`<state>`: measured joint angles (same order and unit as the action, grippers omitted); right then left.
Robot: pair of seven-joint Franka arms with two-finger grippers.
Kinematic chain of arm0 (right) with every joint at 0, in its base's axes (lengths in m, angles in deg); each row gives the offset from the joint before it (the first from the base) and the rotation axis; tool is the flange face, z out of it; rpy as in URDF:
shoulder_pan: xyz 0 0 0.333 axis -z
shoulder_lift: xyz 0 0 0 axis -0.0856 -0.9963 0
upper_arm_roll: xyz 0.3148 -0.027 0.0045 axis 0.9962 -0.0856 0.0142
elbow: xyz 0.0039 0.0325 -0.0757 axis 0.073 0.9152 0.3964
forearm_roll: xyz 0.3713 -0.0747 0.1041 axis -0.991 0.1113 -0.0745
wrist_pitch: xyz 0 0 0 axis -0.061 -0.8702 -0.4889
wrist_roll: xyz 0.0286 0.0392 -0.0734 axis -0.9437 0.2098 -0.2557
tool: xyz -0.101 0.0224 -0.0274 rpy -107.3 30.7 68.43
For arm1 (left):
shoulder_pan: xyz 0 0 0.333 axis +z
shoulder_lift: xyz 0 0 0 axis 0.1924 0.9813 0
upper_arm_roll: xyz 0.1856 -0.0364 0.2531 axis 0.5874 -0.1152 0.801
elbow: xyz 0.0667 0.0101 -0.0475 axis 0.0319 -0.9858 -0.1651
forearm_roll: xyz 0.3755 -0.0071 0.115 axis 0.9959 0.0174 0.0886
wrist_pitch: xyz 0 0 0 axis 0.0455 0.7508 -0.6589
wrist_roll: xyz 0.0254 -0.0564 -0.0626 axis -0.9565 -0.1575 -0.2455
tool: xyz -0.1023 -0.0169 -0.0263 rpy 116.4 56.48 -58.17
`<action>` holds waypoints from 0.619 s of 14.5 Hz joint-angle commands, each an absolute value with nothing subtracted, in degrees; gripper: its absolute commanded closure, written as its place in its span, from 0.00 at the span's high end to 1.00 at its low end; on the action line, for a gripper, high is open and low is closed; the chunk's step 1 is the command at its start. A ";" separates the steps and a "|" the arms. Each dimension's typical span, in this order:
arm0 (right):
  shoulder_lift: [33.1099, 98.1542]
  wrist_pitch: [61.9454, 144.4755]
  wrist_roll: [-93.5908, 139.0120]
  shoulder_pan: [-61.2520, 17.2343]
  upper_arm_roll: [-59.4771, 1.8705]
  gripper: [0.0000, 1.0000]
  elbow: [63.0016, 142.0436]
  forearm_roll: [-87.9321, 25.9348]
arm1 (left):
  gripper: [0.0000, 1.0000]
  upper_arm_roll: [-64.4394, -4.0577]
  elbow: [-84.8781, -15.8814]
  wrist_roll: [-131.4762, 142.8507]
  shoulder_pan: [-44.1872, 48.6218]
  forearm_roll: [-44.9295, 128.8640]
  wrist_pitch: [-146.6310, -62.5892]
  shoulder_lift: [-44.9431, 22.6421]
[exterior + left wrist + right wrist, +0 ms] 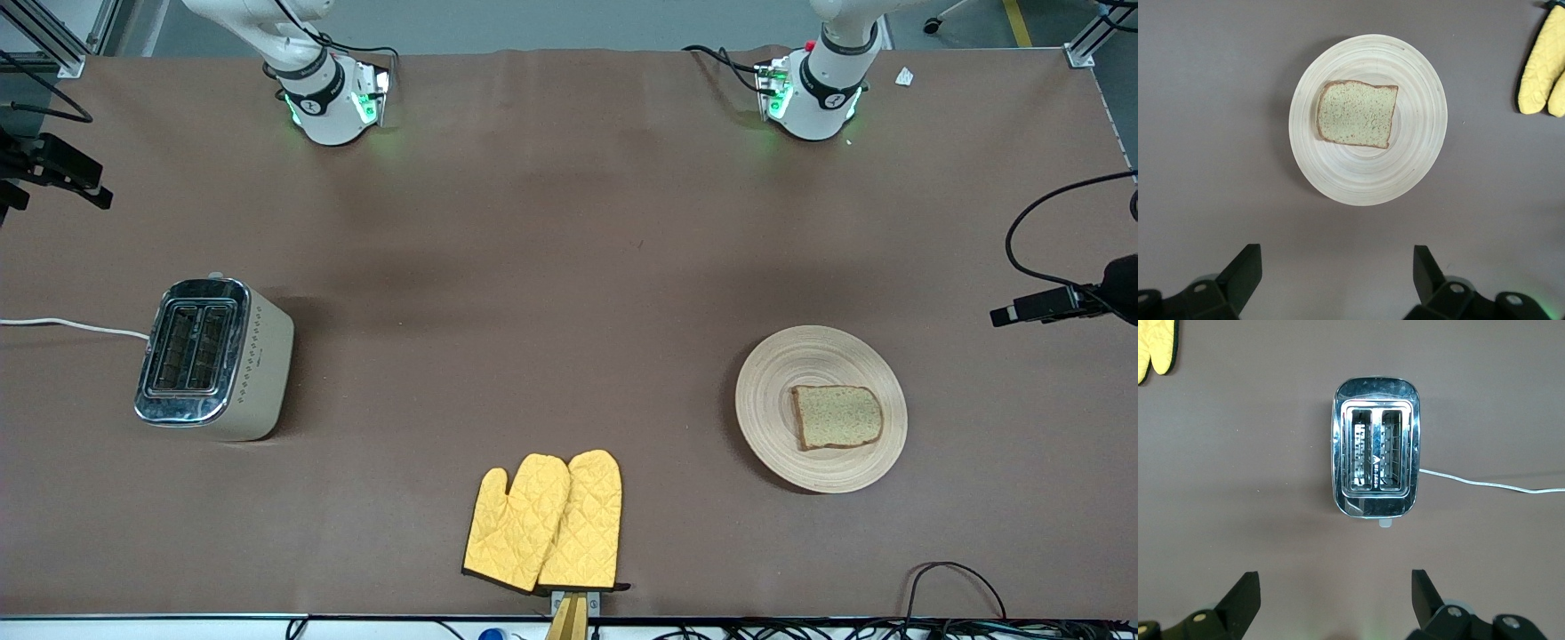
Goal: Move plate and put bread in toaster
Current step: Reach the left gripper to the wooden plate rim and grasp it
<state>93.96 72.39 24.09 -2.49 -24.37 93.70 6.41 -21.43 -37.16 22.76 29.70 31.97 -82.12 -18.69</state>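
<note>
The pale wooden plate lies toward the left arm's end of the table, with the bread slice on it. Both show in the left wrist view, plate and bread. The cream toaster with a chrome top stands toward the right arm's end, slots empty; it shows in the right wrist view. My left gripper is open and empty, high above the table with the plate below it. My right gripper is open and empty, high above the table with the toaster below it. Both hands show in the front view.
A pair of yellow oven mitts lies near the table's front edge, midway between toaster and plate. The toaster's white cord runs off the table's end. My black grippers hang over both table ends.
</note>
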 commanded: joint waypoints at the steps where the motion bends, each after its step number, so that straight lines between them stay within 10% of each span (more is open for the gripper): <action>1: 94.28 72.58 24.58 -1.92 -23.97 1.00 94.20 6.29 | 1.00 -21.72 -36.45 32.40 33.84 26.46 -84.12 -11.31; 9: 94.19 72.23 24.40 -1.83 -23.97 1.00 93.94 6.29 | 0.89 -21.72 -34.87 51.59 37.99 11.24 -86.40 4.79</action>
<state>93.94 72.28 24.09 -2.49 -24.38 93.70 6.41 -21.34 -36.90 49.42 37.65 12.99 -85.96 3.44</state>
